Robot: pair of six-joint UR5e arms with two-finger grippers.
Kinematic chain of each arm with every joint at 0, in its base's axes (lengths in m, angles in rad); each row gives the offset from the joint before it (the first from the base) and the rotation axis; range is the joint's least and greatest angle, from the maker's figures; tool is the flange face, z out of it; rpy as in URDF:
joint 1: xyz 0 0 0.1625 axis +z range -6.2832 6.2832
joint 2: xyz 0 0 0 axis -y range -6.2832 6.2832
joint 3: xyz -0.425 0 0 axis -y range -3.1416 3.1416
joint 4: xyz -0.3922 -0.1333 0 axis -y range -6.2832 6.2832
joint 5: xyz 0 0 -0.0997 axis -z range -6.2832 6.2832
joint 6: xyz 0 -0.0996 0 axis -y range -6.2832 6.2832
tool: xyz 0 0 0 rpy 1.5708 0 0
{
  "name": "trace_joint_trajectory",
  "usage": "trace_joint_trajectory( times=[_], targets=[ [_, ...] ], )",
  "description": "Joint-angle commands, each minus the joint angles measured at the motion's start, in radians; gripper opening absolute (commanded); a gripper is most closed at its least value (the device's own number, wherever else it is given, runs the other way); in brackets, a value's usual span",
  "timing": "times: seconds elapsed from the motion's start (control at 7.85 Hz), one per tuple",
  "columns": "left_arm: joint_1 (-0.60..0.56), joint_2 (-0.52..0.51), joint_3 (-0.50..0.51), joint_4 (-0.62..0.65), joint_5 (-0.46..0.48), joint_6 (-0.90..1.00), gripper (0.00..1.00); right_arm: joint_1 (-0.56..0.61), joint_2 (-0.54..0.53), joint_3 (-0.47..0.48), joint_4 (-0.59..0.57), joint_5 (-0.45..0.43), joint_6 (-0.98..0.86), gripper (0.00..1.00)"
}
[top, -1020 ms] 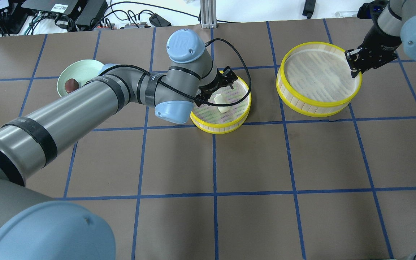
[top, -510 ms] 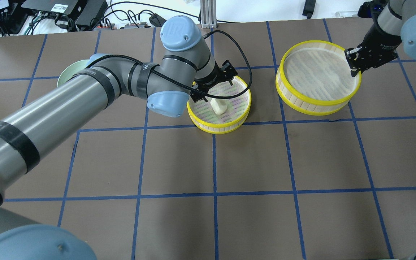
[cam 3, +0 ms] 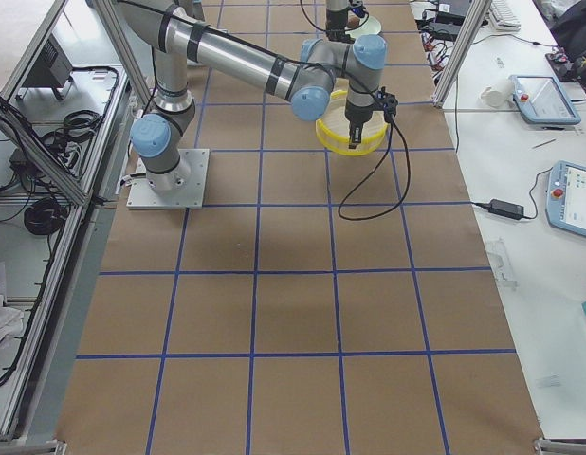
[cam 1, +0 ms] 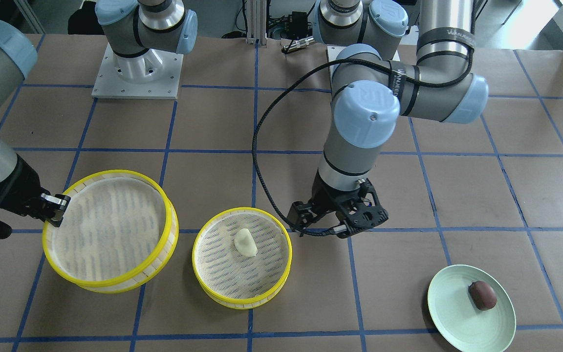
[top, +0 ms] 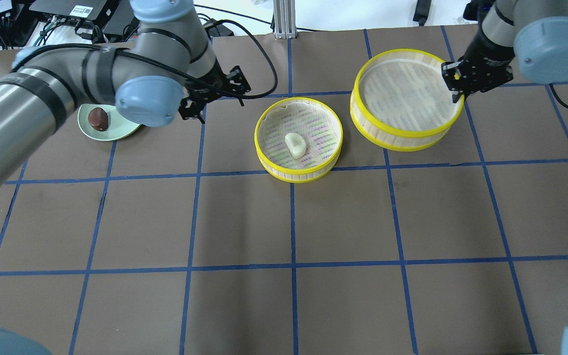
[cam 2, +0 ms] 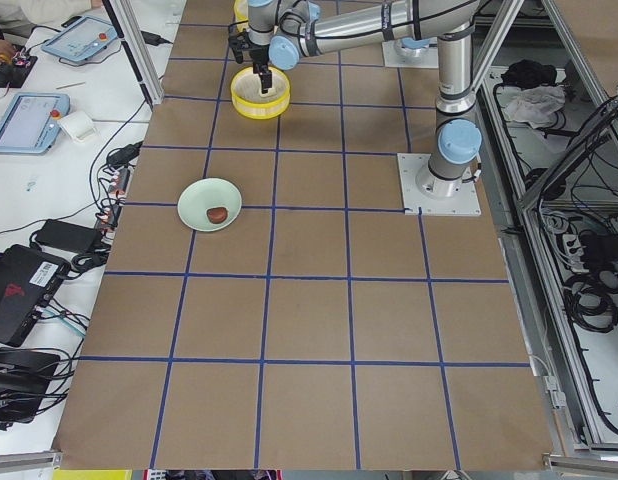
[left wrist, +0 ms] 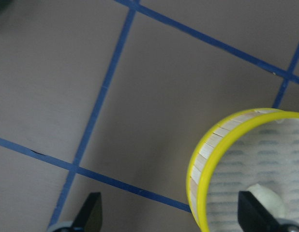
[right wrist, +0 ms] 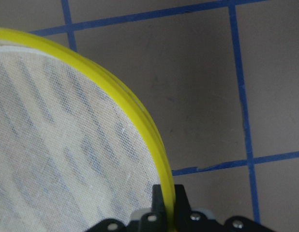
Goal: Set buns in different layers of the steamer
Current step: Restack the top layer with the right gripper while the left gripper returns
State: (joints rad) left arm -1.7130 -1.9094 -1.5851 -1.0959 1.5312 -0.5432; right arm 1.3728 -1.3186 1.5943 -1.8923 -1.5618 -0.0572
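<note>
Presently the white bun (top: 295, 144) is lying on the mesh of the small tray (top: 298, 173), near its middle.

Left gripper (top: 213, 98) is hanging over bare table off the small tray's left-arm side, between that tray and the plate (top: 116, 132). Its fingers (left wrist: 90, 215) are standing spread wide, holding nothing. Its wrist view is cutting the small tray off at the frame's edge, and most of the white bun is showing there.

Right gripper (top: 457, 91) is pinching the yellow rim of the large tray (top: 402, 140), one finger inside and one outside. The large tray is sitting just beside the small tray on its right-arm side, not touching it. It is looking tilted from the front; cannot tell whether its base is resting on the table.

Brown bun (top: 98, 119) is lying on the plate, well apart from the small tray, beyond the left gripper. The left arm is covering part of the plate's rim from overhead.

Side views are showing the trays small and partly behind the arms; the white bun cannot be made out there.
</note>
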Motion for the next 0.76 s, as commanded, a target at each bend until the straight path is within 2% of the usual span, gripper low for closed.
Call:
trace_joint_trajectory(
  times=[0.0, 0.25, 0.38, 0.51, 0.64],
  targets=[
    [0.217, 0.017, -0.004, -0.035, 0.004, 0.200, 1.00, 0.187, 0.008, -0.005, -0.014, 0.000, 0.288, 0.00],
    [0.378, 0.015, -0.022, -0.033, 0.018, 0.474, 1.00, 0.332, 0.063, -0.007, -0.089, -0.006, 0.486, 0.00],
    [0.436, -0.002, -0.024, -0.029, 0.032, 0.558, 1.00, 0.368, 0.091, -0.007, -0.121, -0.006, 0.534, 0.00],
    [0.464, -0.035, -0.024, 0.011, 0.033, 0.639, 1.00, 0.385, 0.102, -0.001, -0.126, -0.004, 0.553, 0.00],
    [0.464, -0.104, -0.026, 0.145, 0.037, 0.675, 1.00, 0.390, 0.128, 0.007, -0.154, -0.007, 0.550, 0.00]
  ],
)
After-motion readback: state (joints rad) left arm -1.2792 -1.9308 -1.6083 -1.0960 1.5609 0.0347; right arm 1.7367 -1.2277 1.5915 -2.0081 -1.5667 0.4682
